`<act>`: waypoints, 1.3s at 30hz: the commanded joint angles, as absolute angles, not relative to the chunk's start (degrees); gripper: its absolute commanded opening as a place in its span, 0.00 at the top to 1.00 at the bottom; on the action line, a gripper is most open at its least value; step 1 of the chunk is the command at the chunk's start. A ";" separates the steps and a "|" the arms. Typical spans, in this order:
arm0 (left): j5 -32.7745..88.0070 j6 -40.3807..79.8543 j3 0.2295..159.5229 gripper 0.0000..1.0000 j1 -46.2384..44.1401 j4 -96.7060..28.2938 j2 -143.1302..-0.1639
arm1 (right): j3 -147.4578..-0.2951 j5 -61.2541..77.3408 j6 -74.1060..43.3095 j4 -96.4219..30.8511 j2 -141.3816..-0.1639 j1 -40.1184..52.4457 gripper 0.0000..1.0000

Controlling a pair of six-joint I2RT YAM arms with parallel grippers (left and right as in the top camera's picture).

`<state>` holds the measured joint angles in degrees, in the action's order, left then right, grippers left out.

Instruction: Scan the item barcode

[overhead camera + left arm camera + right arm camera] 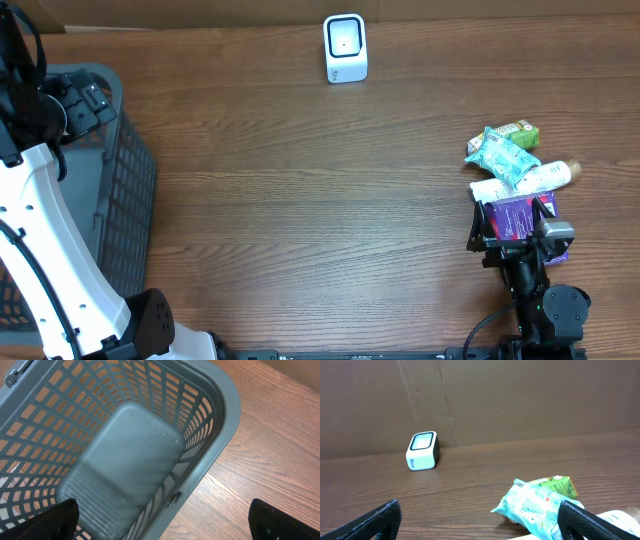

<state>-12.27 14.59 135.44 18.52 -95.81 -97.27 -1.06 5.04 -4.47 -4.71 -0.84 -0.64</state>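
Observation:
A small white barcode scanner (345, 47) with dark sides stands at the table's far edge, also seen in the right wrist view (422, 451). The items lie in a pile at the right: a green carton (515, 133), a teal packet (503, 155), a white bottle (540, 178) and a purple packet (515, 215). My right gripper (512, 222) hovers open over the purple packet, holding nothing; the teal packet (540, 507) and the green carton (557, 485) lie beyond its fingers. My left gripper (85, 100) hangs open and empty over the basket (220, 435).
The grey plastic basket (130, 180) stands at the table's left edge, empty inside in the left wrist view. A brown cardboard wall (520, 400) rises behind the scanner. Bare wooden tabletop (320, 200) stretches between the basket and the pile.

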 commanded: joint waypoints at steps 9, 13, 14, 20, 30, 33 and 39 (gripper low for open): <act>-12.03 13.65 121.84 0.00 12.80 -82.72 -83.79 | -0.45 4.32 -4.45 -4.38 -0.16 -0.34 0.00; -2.57 6.02 109.69 0.00 10.04 -67.79 -75.22 | -0.45 4.32 -4.45 -4.38 -0.16 -0.34 0.00; 1.43 2.87 106.28 0.00 9.76 -63.55 -73.19 | -0.45 4.32 -4.45 -4.38 -0.16 -0.34 0.00; 19.55 -8.60 82.74 0.01 9.65 -40.62 -59.81 | -0.45 4.32 -4.45 -4.38 -0.16 -0.34 0.00; 20.80 -8.60 36.80 0.01 9.61 -3.88 -33.12 | -0.45 4.32 -4.45 -4.38 -0.16 -0.34 0.00; 20.38 -8.58 26.89 0.00 8.99 2.42 -27.14 | -0.45 4.32 -4.45 -4.38 -0.16 -0.34 0.00; 14.37 -8.58 11.44 0.00 4.99 8.69 -15.90 | -0.45 4.32 -4.45 -4.38 -0.16 -0.34 0.00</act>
<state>18.17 -7.73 16.45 6.76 7.09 -20.38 -1.06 4.91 -4.47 -4.62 -0.73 -0.67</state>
